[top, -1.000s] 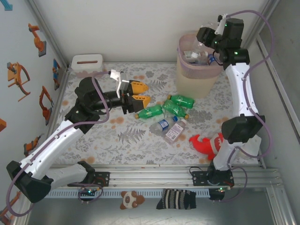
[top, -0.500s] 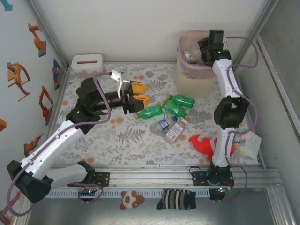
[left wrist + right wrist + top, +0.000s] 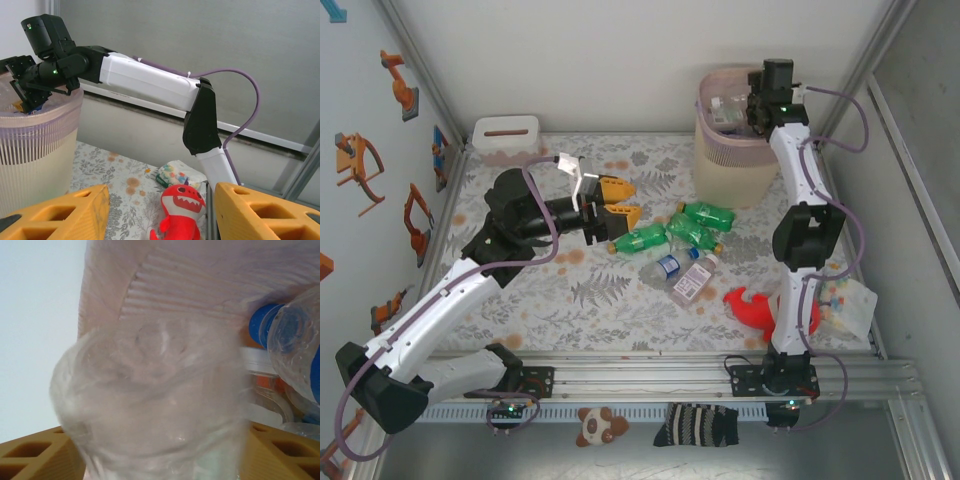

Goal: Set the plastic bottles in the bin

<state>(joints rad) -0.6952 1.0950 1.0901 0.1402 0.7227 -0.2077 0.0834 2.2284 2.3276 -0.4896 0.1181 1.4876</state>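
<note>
The beige bin (image 3: 730, 170) with its pink rim stands at the back right and holds several bottles (image 3: 295, 340). My right gripper (image 3: 757, 105) hangs over its mouth. In the right wrist view a clear bottle (image 3: 155, 395), blurred, sits base-first between the wide-apart orange fingers of that gripper (image 3: 165, 450), which looks open. My left gripper (image 3: 625, 200) is open and empty at mid-table, just left of the green bottles (image 3: 642, 240), (image 3: 705, 213). A clear blue-labelled bottle (image 3: 667, 265) and a clear pale-labelled bottle (image 3: 692, 283) lie in front of them. The left wrist view shows the bin (image 3: 35, 145) too.
A red plush shark (image 3: 755, 305) lies at the front right, near the right arm's base, with a printed packet (image 3: 845, 300) beside it. A low white slotted box (image 3: 505, 135) sits at the back left. Walls enclose the table on three sides.
The right arm swung in and lowered from above the bin to its mouth, carrying the clear bottle. The left arm has barely moved.
</note>
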